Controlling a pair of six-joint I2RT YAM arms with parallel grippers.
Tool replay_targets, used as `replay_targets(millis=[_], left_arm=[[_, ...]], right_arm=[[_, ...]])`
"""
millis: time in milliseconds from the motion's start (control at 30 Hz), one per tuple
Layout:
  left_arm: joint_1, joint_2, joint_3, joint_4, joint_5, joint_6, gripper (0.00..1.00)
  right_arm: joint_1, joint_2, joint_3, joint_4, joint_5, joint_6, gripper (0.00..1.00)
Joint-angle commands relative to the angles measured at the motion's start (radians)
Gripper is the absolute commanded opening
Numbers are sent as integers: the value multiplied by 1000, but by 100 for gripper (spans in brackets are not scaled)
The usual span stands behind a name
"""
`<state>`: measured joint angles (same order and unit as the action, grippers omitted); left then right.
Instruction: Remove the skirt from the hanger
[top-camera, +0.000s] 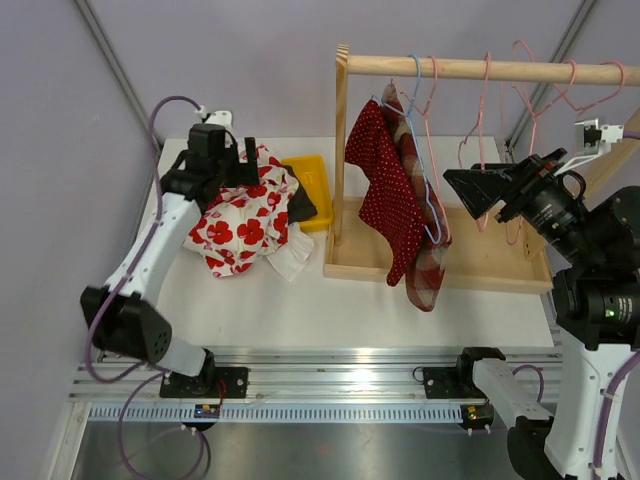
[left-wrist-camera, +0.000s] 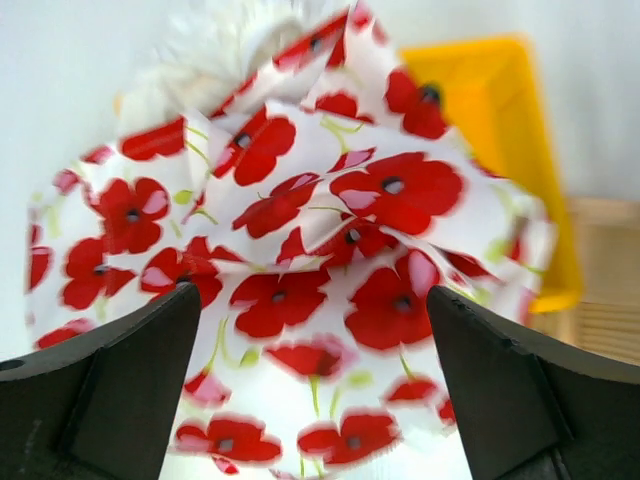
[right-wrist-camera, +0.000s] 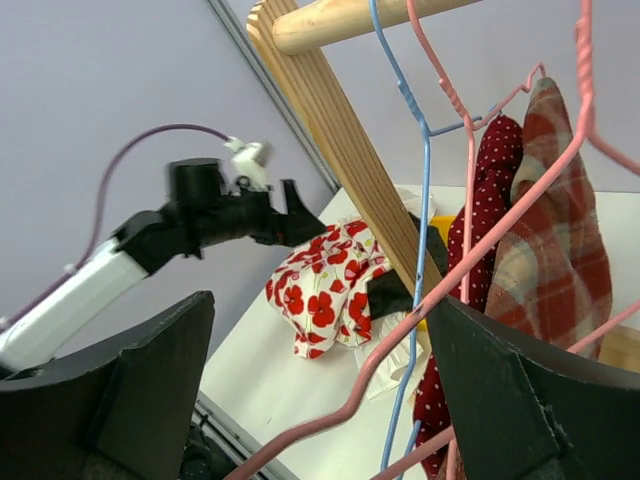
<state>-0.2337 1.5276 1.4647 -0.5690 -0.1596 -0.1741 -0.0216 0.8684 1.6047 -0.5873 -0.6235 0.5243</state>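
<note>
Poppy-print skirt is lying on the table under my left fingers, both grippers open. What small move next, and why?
Probably lift the left gripper straight up, clear of the poppy-print skirt. Its fingers stand open, gripping nothing, and the skirt lies bunched on the table beside the yellow bin, hung on nothing. The right gripper is open and empty near the wooden rail.

Bright, even light — left wrist view blurred, glare on the rail (top-camera: 360, 380).

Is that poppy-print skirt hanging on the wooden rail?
No, the poppy-print skirt lies crumpled on the table, to the left of the wooden rack.
</note>
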Motion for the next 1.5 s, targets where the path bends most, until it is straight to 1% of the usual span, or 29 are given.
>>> replay_targets(millis=[0, 33, 67, 100, 133, 167, 200, 233, 300, 333, 400, 467, 567, 600, 633, 700, 800, 833, 1000, 1133, 1200, 1300, 1467], left_arm=[[-3, -210, -47, 12, 32, -9, 99], [-4, -240, -69, -6, 40, -4, 99], [-4, -304, -90, -11, 40, 14, 99], [-4, -335, -122, -12, 43, 22, 99], [-4, -362, -177, -8, 37, 30, 99], [-4, -389, -210, -8, 34, 41, 99], [-4, -429, -236, -3, 34, 57, 99], [-4, -454, -297, 20, 26, 65, 99], [-4, -498, -351, 55, 25, 67, 99], [-4, -504, -383, 79, 32, 67, 99], [-4, -495, -385, 83, 38, 62, 99], [-4, -480, -371, 69, 34, 61, 99], [-4, -477, -368, 63, 17, 54, 99], [-4, -478, -371, 66, 15, 54, 99], [-4, -486, -372, 69, 12, 54, 99], [-4, -491, -379, 70, 9, 56, 99], [-4, -497, -385, 73, 5, 56, 99], [-4, -498, -386, 77, 3, 56, 99], [-4, -503, -386, 75, 0, 56, 99], [-4, -503, -388, 75, 2, 56, 99], [-4, -504, -388, 73, 3, 56, 99], [-4, -504, -389, 74, 2, 58, 99], [-4, -503, -388, 72, 3, 58, 99]], right_arm=[[-1, 75, 8, 69, -59, 23, 93], [-1, 99, 24, 66, -58, 19, 91], [-1, 112, 44, 46, -51, 7, 91], [-1, 127, 73, 8, -3, -15, 89], [-1, 147, 128, -82, 43, -67, 89], [-1, 149, 145, -112, 89, -90, 88], [-1, 150, 164, -150, 210, -111, 88], [-1, 156, 200, -223, 259, -147, 88], [-1, 159, 221, -275, 341, -185, 88], [-1, 158, 222, -314, 355, -210, 88], [-1, 150, 210, -356, 376, -224, 88], [-1, 121, 173, -359, 386, -230, 88], [-1, 74, 136, -300, 332, -198, 88], [-1, 66, 129, -267, 249, -182, 87], [-1, 61, 117, -191, 199, -140, 86], [-1, 72, 112, -93, 81, -68, 84], [-1, 128, 126, -31, -2, -14, 79], [-1, 156, 124, 10, -14, 12, 75], [-1, 234, 89, 118, -59, 57, 68], [15, 283, 74, 158, -67, 53, 64], [15, 308, 72, 159, -55, 37, 60], [51, 331, 57, 161, -41, 20, 58], [61, 339, 1, 187, -22, 19, 57]])
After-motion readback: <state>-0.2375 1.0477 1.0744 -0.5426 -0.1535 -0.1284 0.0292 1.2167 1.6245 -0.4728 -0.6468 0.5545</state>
